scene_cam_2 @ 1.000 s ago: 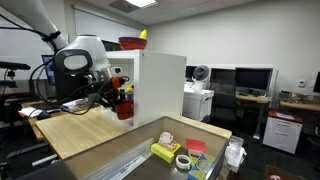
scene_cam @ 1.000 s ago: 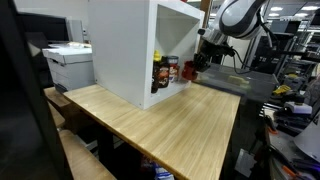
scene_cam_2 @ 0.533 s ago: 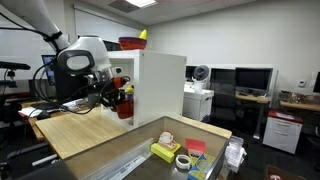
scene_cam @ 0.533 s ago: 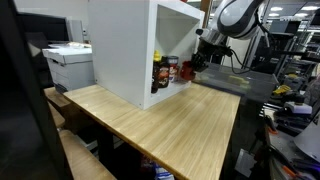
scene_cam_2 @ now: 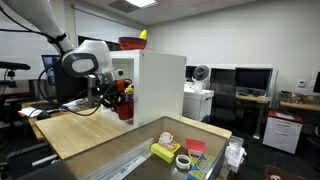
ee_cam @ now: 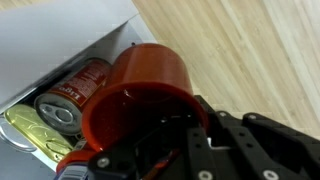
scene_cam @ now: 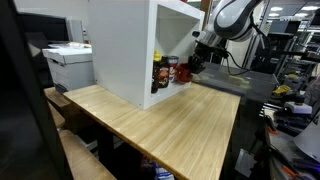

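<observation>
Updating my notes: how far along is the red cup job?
Done: the gripper is shut on the red cup. In hand: it holds the cup at the open side of the white box, next to the cans. Left: the cup is not yet released.

No legible txt; white lettering on red can [ee_cam: 88, 80] too blurred.

The arm [scene_cam: 236, 14] wears rounded white shells with dark grey joints, and black cables trail alongside. Its end effector [ee_cam: 168, 138] is matte black, blocky, with angular linkages.
</observation>
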`<state>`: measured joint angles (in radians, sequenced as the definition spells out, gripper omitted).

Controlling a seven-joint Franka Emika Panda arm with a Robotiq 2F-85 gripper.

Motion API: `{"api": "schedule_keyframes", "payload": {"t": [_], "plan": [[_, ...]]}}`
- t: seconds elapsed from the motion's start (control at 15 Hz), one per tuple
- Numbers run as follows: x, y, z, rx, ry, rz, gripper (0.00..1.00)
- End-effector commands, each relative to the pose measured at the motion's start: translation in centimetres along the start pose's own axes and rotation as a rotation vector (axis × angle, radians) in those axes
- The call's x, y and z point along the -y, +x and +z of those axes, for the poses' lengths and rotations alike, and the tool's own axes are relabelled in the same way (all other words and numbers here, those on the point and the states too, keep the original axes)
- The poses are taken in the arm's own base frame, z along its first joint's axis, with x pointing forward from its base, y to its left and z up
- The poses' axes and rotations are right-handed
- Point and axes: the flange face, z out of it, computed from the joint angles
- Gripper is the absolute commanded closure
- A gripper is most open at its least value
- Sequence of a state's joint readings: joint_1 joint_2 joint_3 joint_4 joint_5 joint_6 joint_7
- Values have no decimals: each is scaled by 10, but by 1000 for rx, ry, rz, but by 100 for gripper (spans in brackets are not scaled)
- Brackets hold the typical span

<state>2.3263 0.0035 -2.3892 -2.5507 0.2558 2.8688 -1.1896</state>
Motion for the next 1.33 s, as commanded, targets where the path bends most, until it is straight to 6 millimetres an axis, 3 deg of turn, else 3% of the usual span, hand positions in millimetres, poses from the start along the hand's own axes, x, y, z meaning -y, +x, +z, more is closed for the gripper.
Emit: {"api": "schedule_keyframes", "payload": {"t": [0.0,1.27], "plan": [[-6,5,3,-22,-14,13,98],[-17,21,23,-179,-18,220,98]]}}
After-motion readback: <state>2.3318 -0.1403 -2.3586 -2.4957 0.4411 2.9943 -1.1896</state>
